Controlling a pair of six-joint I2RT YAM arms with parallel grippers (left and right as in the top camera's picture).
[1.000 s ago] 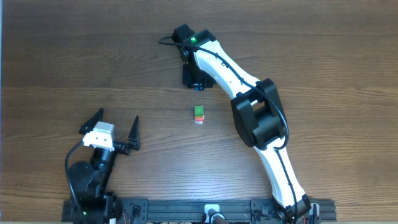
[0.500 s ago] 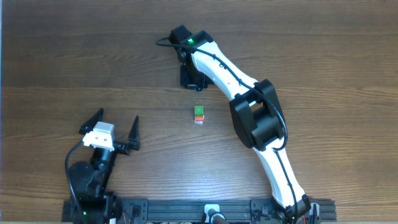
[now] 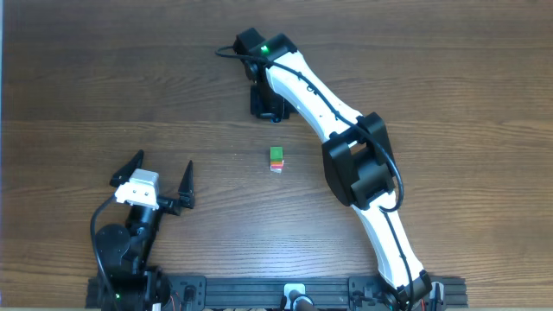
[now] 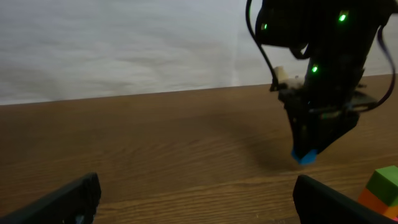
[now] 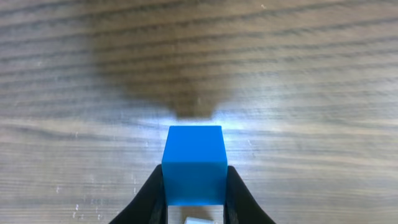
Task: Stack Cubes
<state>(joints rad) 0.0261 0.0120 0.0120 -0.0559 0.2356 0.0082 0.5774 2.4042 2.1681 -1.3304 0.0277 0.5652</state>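
- The top view laid out the whole table (image 3: 467,69). The right arm stood at the near edge, right of the middle. It stretched over a bent elbow towards the far edge and crossed left of the table's middle, with the right claw (image 3: 266,104) pointing down.
- The right wrist view gave the grip itself: the two fingers (image 5: 154,190) pressed on opposite sides of the blue cube (image 5: 193,158) and clamped it, with bare wood beyond.
- The left wrist view gave the side of it. There the blue cube stuck out beneath the dark claw, low over the table. Whether it touched the wood could not be told.
- The green cube (image 3: 276,154) sat on the orange cube (image 3: 276,165) as a small stack near the table's middle. The stack lay between the right claw and the near edge, well apart from the blue cube.
- The left arm was folded close over its base by the near left corner. The left claw (image 3: 162,164) gaped wide, held nothing, and faced the far edge.
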